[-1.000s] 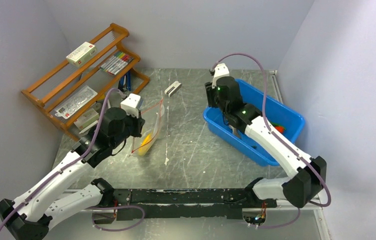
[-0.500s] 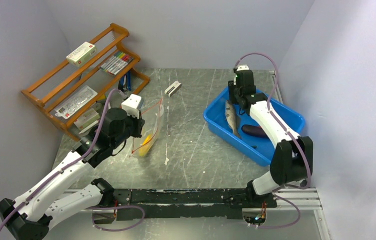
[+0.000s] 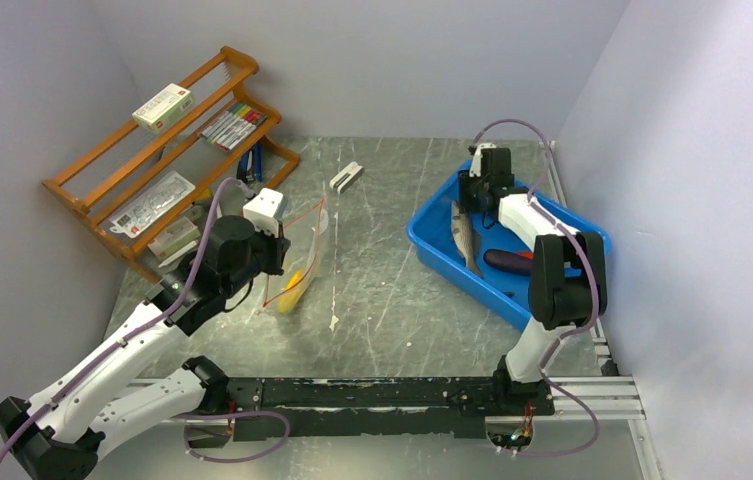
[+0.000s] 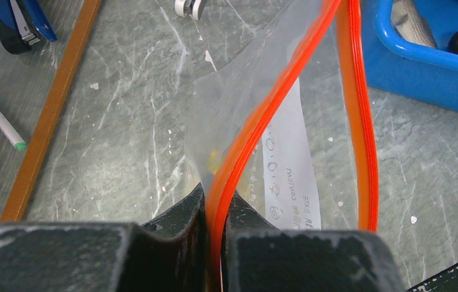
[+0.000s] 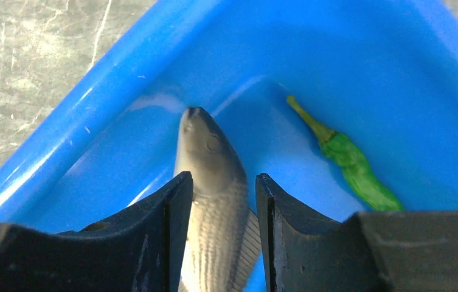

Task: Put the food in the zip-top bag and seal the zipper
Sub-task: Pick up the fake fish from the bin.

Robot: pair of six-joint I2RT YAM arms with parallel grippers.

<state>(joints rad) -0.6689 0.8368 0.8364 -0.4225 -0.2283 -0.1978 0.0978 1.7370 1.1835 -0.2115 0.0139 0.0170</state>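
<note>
Zip-top bag (image 3: 304,250): clear plastic, on the left half of the grey marbled table (image 3: 382,300), near the wooden rack (image 3: 152,170). Its mouth gapes. Zipper (image 4: 256,115): red-orange, with its two tracks spread apart along most of their length and meeting at the near end. Bag contents: one yellow banana-like piece (image 3: 292,290), low in the bag. A white label with writing (image 4: 287,164) shows through the plastic. Left gripper (image 4: 214,210): jaws pressed fully together on the zipper midway along the left edge of the mouth. Blue bin (image 3: 442,262): on the right half of the table, well apart from the bag. Bin contents: silver-grey fish (image 5: 211,158) lying flat on the floor along the bin's left side. Long green pod (image 5: 354,167), near the fish's head but apart from it. Dark purple eggplant (image 3: 507,262), beside the fish and partly behind the right arm. Right gripper (image 5: 223,182): low inside the bin, jaws about half apart and still above the fish just behind its head. A sliver of blue floor shows between the fish and one finger, and nothing is gripped. Other items: a small white object (image 3: 346,177) on the far middle of the table. The rack's shelves carry a box (image 3: 162,108) and coloured markers (image 3: 237,125).
</note>
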